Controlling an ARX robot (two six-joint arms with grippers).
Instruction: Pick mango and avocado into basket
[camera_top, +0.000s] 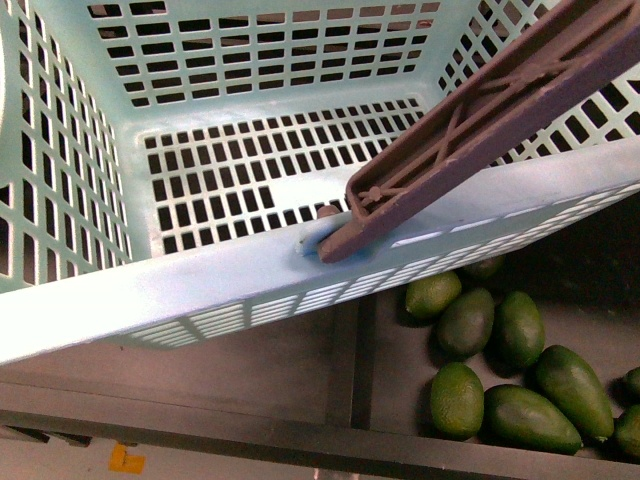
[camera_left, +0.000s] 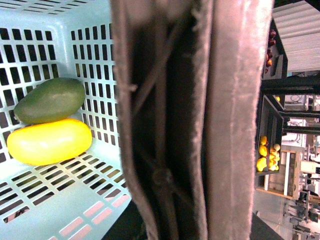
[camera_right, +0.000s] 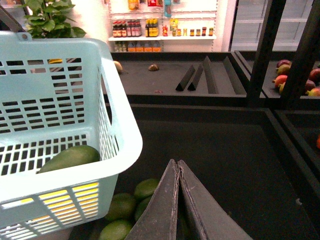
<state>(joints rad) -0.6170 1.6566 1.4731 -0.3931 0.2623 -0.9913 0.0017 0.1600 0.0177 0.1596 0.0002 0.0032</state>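
The aqua basket (camera_top: 250, 280) hangs tilted and fills most of the front view. Its brown-grey handle (camera_top: 480, 120) slants across it. That handle (camera_left: 190, 120) fills the middle of the left wrist view, with my left gripper shut on it and the fingers themselves hidden. Inside the basket (camera_left: 95, 200) the yellow mango (camera_left: 49, 141) lies against the dark green avocado (camera_left: 50, 100) by a slotted wall. The avocado (camera_right: 70, 157) also shows through the basket's open top in the right wrist view. My right gripper (camera_right: 177, 165) is shut and empty, beside the basket.
Several loose avocados (camera_top: 500, 370) lie in a dark bin under the basket's right side, below my right gripper (camera_right: 125, 210). Black bin walls, wedge dividers (camera_right: 200, 80) and a post (camera_right: 262, 50) stand beyond. Reddish fruit (camera_right: 300, 82) sits far right. Yellow fruit (camera_left: 267, 152) fills a distant crate.
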